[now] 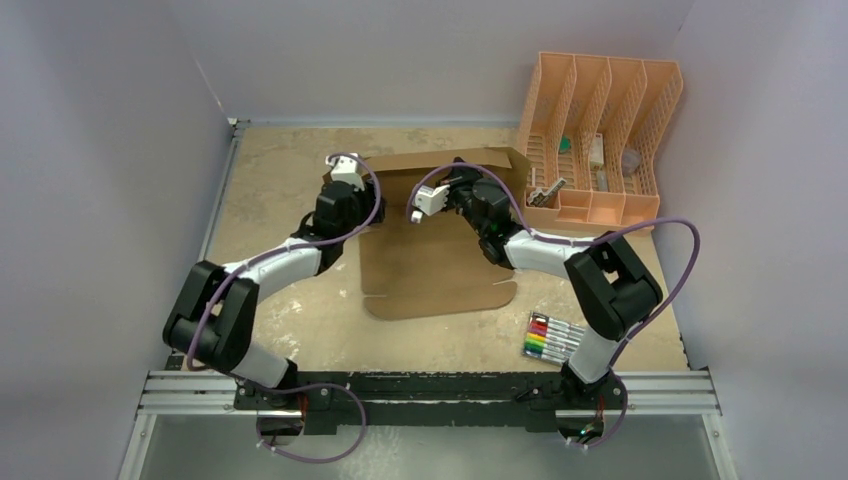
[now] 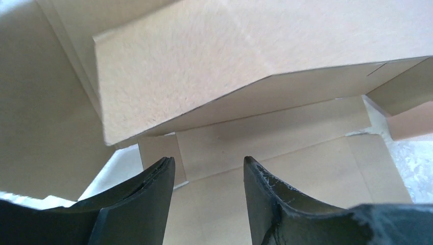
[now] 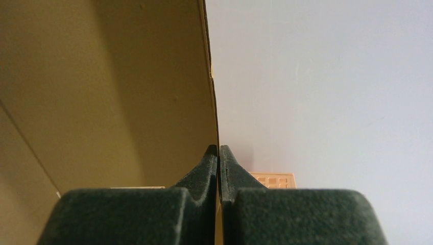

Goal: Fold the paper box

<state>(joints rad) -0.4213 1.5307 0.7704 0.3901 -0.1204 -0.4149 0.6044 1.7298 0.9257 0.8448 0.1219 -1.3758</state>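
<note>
The paper box [image 1: 430, 275] is a brown cardboard sheet lying flat mid-table, with its far panel raised along the back. My left gripper [image 1: 342, 190] is at the sheet's far left corner. In the left wrist view it [image 2: 207, 161] stands open with nothing between its fingers, above the flat base, and a folded panel of the box [image 2: 204, 66] leans over ahead. My right gripper [image 1: 468, 185] is at the raised far panel. In the right wrist view it [image 3: 218, 148] is shut on the thin edge of an upright cardboard panel [image 3: 102, 76].
A peach slotted organizer [image 1: 600, 140] holding small items stands at the back right, close to the box's far right corner; its top shows behind the right fingers [image 3: 273, 179]. A pack of coloured markers [image 1: 553, 337] lies near the right arm's base. Grey walls enclose the table.
</note>
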